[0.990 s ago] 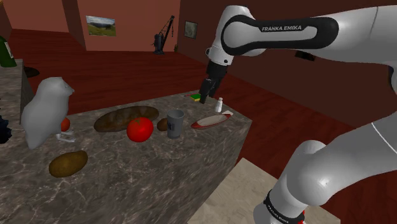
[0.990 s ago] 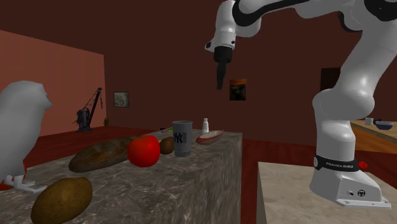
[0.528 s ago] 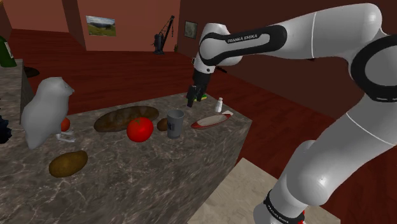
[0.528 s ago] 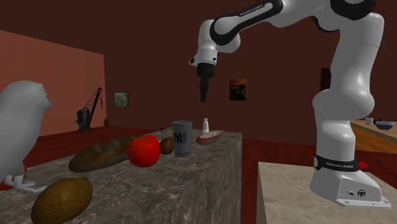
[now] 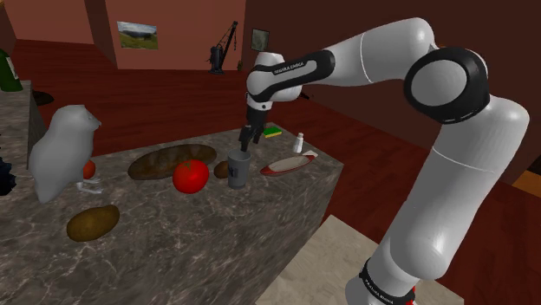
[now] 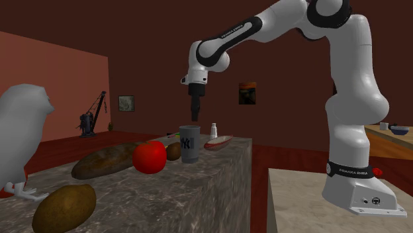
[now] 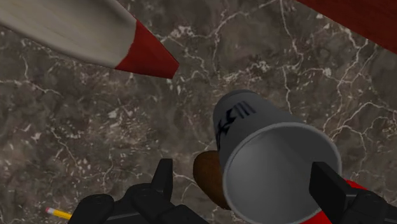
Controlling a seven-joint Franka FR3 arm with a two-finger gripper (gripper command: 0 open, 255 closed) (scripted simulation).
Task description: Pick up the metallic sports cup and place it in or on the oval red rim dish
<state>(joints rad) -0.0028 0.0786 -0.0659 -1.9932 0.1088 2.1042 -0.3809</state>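
A dark marble-patterned counter (image 5: 217, 234) stands in a room with red-brown walls and a dark red floor. Framed pictures hang on the walls. The grey cup (image 5: 238, 166) stands upright near the counter's far end, between a red tomato (image 5: 191, 176) and the oval red-rimmed dish (image 5: 286, 164), near the dish but not touching it. The black gripper (image 5: 245, 141) hangs just above the cup's open mouth, pointing down. In the wrist view its fingers (image 7: 164, 178) are spread either side of the rim, grasping nothing. A brown rounded thing (image 7: 207, 178) is half hidden behind the cup and hard to identify. The wrist view's edge cuts off the dish and a yellow pencil (image 7: 57, 212). A white bird figure (image 6: 23, 132) is cropped at the second exterior view's left edge.
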